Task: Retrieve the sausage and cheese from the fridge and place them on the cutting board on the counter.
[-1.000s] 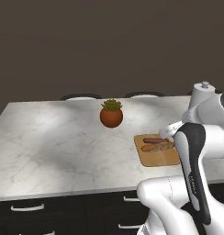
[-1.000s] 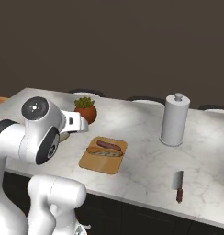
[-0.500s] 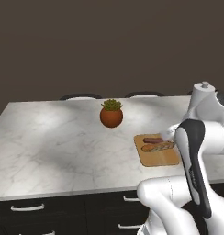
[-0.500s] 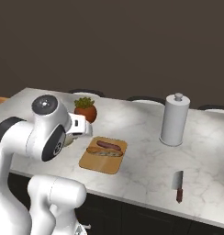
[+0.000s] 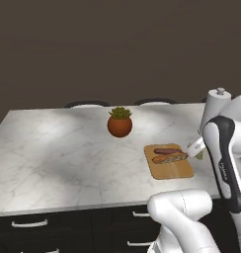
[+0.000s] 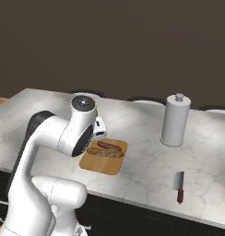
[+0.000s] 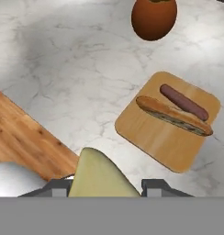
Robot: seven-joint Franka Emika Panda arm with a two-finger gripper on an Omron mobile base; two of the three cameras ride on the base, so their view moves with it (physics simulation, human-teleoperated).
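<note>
Marbled counter (image 5: pixel 58 158) carries the cutting board (image 7: pixel 159 137), with the sausage (image 7: pixel 183 102) already resting on it beside a filled baguette (image 7: pixel 173 115). Gripper (image 7: pixel 104 187) clamps the cheese (image 7: pixel 98 176), not yet delivered.

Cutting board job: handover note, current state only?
Gripper: shut on the cheese, held above the counter, short of the cutting board.
Sausage: on the board, beside a baguette-like roll.
Nearby: potted plant, white canister, knife.
Done: sausage placed, cheese fetched.
Left: carry the cheese over the board and set it on a bare part.
</note>
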